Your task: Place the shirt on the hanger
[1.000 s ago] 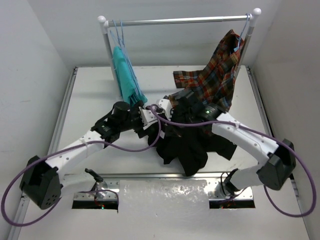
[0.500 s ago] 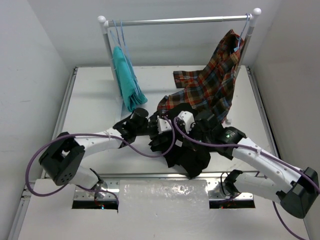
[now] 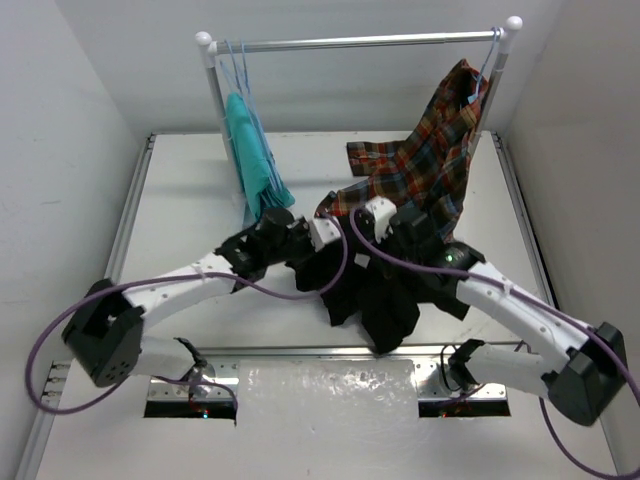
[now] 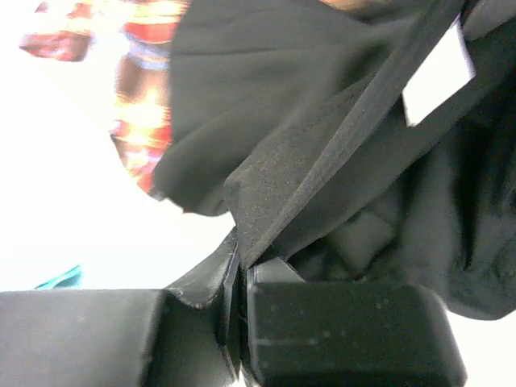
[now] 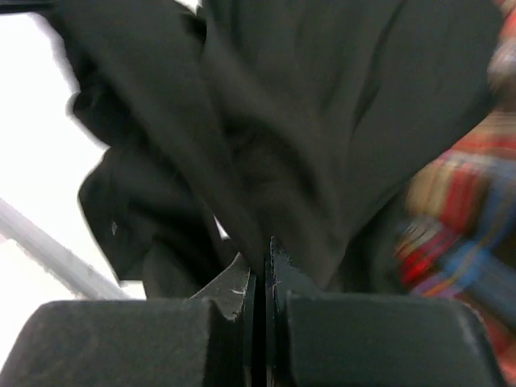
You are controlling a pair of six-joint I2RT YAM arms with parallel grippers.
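The black shirt (image 3: 375, 295) hangs bunched between both arms over the middle of the table. My left gripper (image 3: 330, 243) is shut on a folded seam of the shirt (image 4: 322, 121); its jaws (image 4: 240, 266) meet with fabric pinched between them. My right gripper (image 3: 365, 235) sits close beside it, also shut on the shirt (image 5: 322, 97), with cloth rising from its closed tips (image 5: 262, 250). A pale-blue wire hanger (image 3: 238, 70) hangs at the left end of the rail, well behind both grippers.
A silver rail (image 3: 360, 42) with white knobs spans the back. A teal garment (image 3: 255, 155) hangs at its left end. A red-orange plaid shirt (image 3: 420, 175) drapes from its right end down to just behind the grippers. White walls close in on both sides.
My left gripper's jaws were apart and have closed on the shirt's edge. Both arms have shifted and the shirt's upper part has come down a little.
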